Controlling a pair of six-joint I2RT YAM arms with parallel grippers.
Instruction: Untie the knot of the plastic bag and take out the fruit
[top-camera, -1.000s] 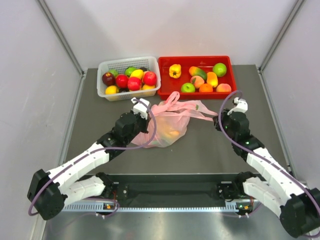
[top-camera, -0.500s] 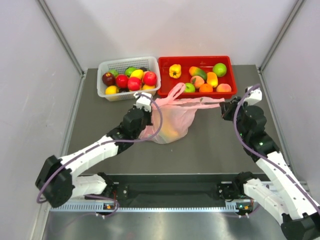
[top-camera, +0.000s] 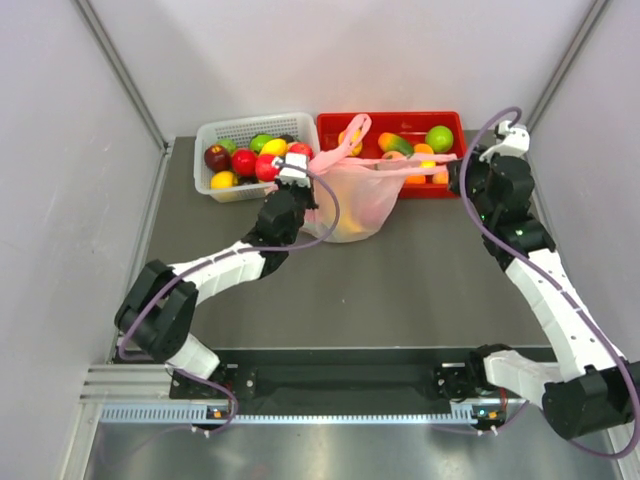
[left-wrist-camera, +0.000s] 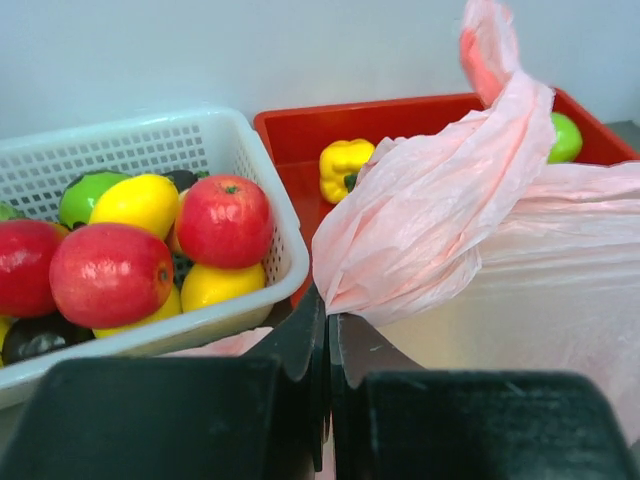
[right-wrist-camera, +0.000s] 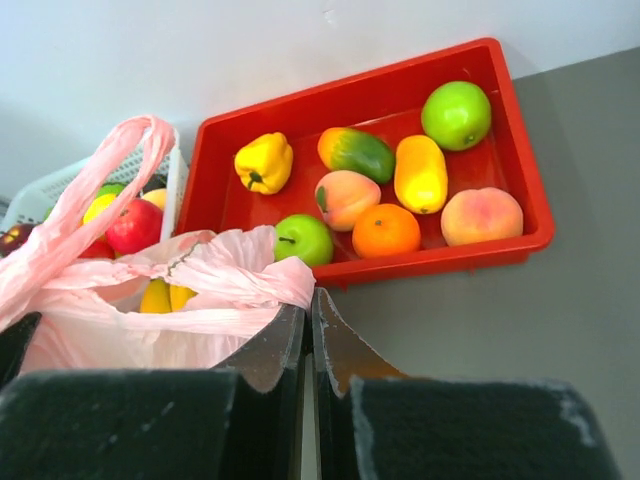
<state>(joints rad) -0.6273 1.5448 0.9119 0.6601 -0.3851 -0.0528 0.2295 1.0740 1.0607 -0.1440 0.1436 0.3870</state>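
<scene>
The pink plastic bag (top-camera: 358, 195) hangs stretched between my two grippers, just in front of the basket and tray. My left gripper (top-camera: 303, 178) is shut on a bunched fold of the bag's left side (left-wrist-camera: 400, 250). My right gripper (top-camera: 462, 166) is shut on a handle strip (top-camera: 425, 159) pulled taut to the right, which also shows in the right wrist view (right-wrist-camera: 250, 280). The other loop handle (top-camera: 357, 128) stands up free. I cannot make out a knot. Yellow fruit (right-wrist-camera: 165, 295) shows inside the bag and through the plastic (top-camera: 345, 226).
A white basket (top-camera: 205, 135) full of red, yellow and green fruit stands at the back left. A red tray (top-camera: 462, 135) with a yellow pepper, apples, peaches and an orange stands at the back right. Grey walls close in on both sides.
Both grippers moved toward the back and further apart, carrying the bag from mid-table up to the basket and tray. The right-hand handle is now stretched tight.
</scene>
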